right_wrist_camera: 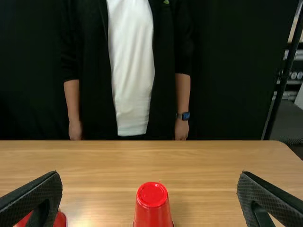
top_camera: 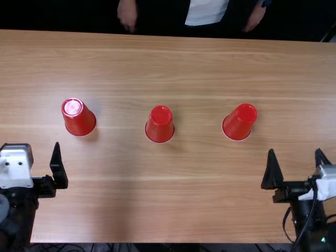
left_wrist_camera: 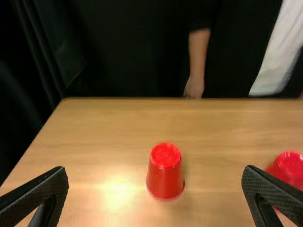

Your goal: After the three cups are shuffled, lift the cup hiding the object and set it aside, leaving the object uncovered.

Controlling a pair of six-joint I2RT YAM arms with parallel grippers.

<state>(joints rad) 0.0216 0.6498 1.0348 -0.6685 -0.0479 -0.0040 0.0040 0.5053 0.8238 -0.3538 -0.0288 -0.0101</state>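
Three red cups stand upside down in a row across the table: the left cup (top_camera: 79,116), the middle cup (top_camera: 159,124) and the right cup (top_camera: 240,122). No object shows beside them. My left gripper (top_camera: 32,160) hangs open near the front left, a short way in front of the left cup (left_wrist_camera: 165,171); the middle cup (left_wrist_camera: 289,169) peeks past one finger. My right gripper (top_camera: 295,165) hangs open near the front right, in front of the right cup (right_wrist_camera: 152,205). Part of the middle cup (right_wrist_camera: 59,220) shows behind one of its fingers. Neither gripper touches a cup.
The wooden table (top_camera: 168,63) stretches bare behind the cups up to its far edge, with dark curtain beyond. Wide gaps separate the cups. The table's left edge (left_wrist_camera: 35,137) runs well away from the left cup.
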